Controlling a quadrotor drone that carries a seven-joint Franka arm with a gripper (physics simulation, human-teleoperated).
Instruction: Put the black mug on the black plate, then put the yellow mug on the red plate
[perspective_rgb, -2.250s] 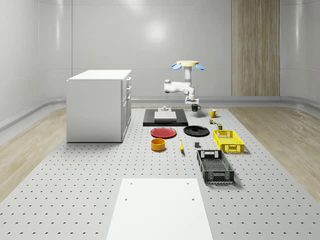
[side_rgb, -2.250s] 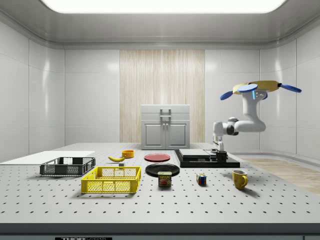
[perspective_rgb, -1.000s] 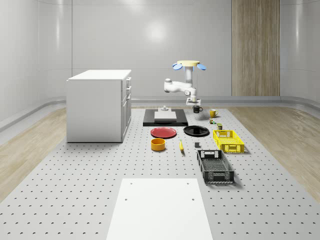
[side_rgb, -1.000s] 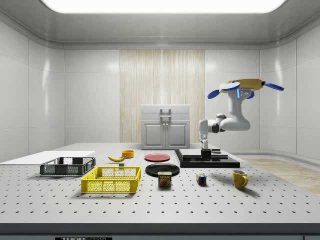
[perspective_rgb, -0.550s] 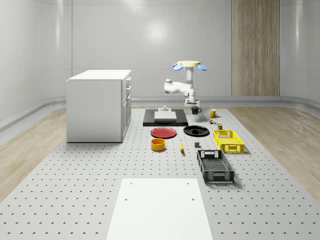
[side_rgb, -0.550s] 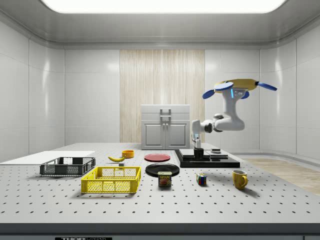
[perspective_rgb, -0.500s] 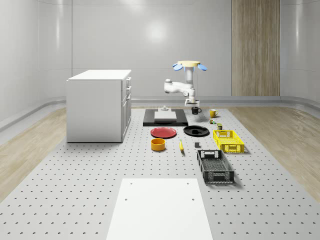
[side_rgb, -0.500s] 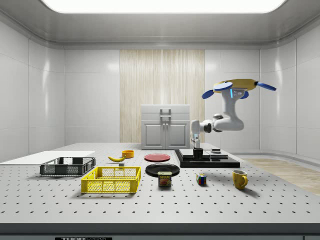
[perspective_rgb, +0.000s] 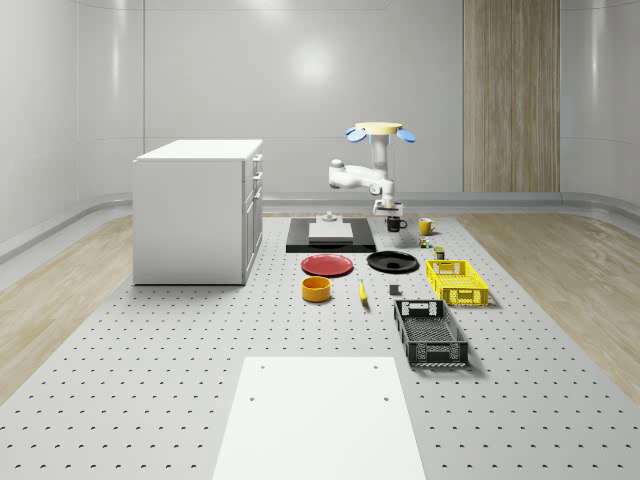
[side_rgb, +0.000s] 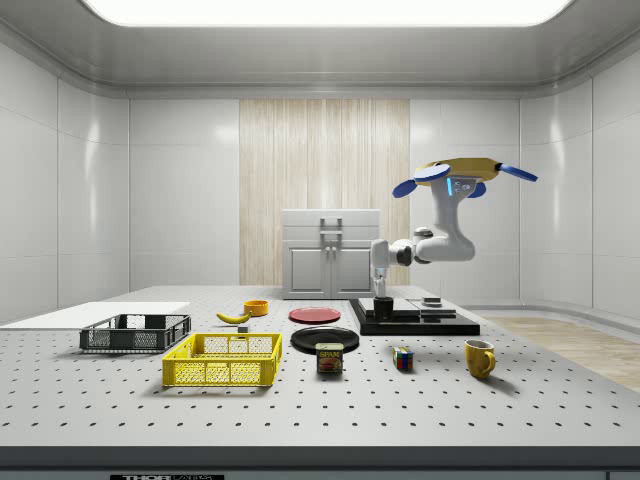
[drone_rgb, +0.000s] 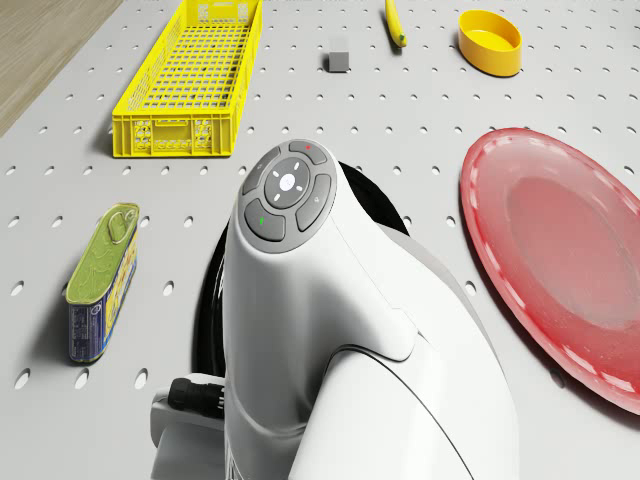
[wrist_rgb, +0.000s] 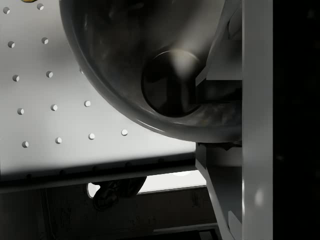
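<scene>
In the whole-scene view the drone hovered above the perforated table's far end, its gripper clamped on the black mug, still short of the black plate. In the side view the mug hung clear of the plate. The yellow mug stood near the table's right edge in the side view; the red plate lay beside the black one.

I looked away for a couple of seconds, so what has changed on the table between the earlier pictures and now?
The drone has drifted toward the side view's left, carrying the black mug in its gripper from beside the black platform toward the black plate. The mug hangs clear of the table. The yellow mug, red plate and crates stayed put.
</scene>
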